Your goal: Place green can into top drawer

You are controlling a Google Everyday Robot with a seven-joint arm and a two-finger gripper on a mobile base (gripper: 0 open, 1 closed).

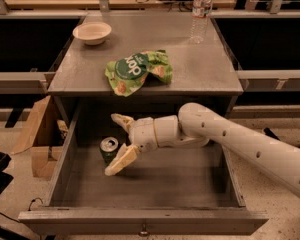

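Observation:
The green can [108, 149] stands upright on the floor of the open top drawer [155, 184], at its left side, silver top showing. My gripper [121, 144] is inside the drawer just right of the can, fingers spread wide: one fingertip [121, 120] behind the can, the other finger [121, 160] in front of it. The fingers stand around the can without closing on it. The white arm [240, 141] reaches in from the right.
On the cabinet top [205, 69] lie a flat green snack bag [137, 71], a pale bowl [92, 32] at back left and a clear water bottle [200, 13] at back right. A cardboard box [37, 134] stands left of the drawer. The drawer front has a small knob [143, 229].

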